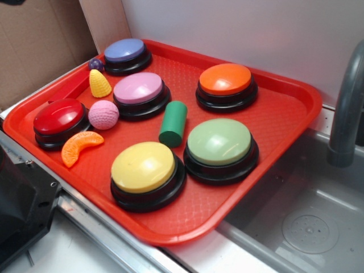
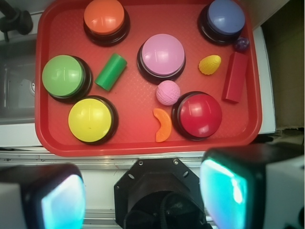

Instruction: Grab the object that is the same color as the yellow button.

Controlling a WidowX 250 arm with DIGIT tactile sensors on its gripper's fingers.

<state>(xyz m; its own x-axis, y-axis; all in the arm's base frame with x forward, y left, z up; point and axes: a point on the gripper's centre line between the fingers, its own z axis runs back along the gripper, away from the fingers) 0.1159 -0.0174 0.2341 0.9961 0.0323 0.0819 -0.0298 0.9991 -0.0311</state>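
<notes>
Jaws: we see our jaws (image 2: 142, 191) only in the wrist view, spread wide with nothing between the two pads (image 2: 62, 202), hanging above the near edge of the tray, clear of everything on it.
Nearest to the jaws: the yellow button (image 2: 90, 119) sits ahead and to the left, the red button (image 2: 199, 113) ahead and to the right, with an orange segment toy (image 2: 163, 125) between them and a pink textured ball (image 2: 167, 92) just beyond it.
Corn cob: the small yellow corn cob (image 2: 210, 64) lies farther ahead on the right, beyond the red button, between the pink button (image 2: 162, 54) and a red block (image 2: 235, 76), touching neither.
Farther out: a green cylinder (image 2: 110, 71) and green button (image 2: 63, 75) to the left; an orange button (image 2: 104, 15) and blue button (image 2: 223, 16) at the far side; a small purple ball (image 2: 241, 44) by the blue one.
Carrier: all rest on a red tray (image 2: 138, 143).
</notes>
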